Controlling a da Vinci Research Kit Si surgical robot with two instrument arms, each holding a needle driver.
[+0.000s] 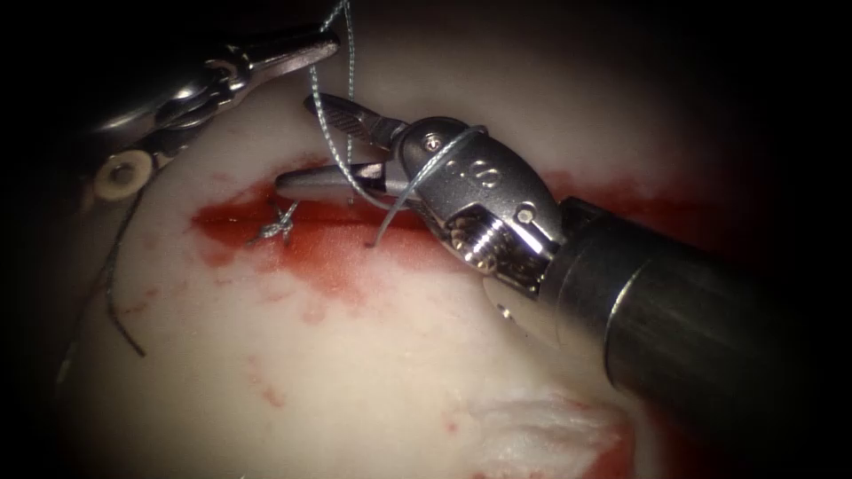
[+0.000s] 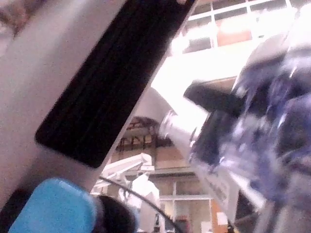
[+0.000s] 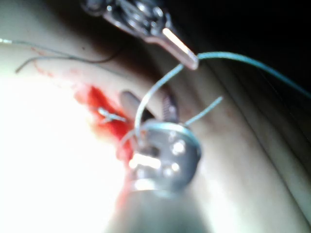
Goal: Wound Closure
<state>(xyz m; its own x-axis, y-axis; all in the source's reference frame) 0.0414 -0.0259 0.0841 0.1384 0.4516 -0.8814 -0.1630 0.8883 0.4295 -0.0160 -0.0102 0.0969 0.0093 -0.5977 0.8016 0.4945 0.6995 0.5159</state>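
The tissue bears a red cut with a tied knot at its left end. At the upper left, my left tool is shut on the thread. From there the thread runs down between the open jaws of my right tool and wraps once round that tool's wrist. A short free end hangs over the cut. A thin dark curved length of thread lies on the tissue far left of the cut, held by neither tool. The right wrist view shows the knot, the left tool and the looped thread.
Red fluid spreads below the cut and along it to the right. A frayed pale patch of tissue lies at the lower right. The right tool's thick shaft crosses the right side above the tissue.
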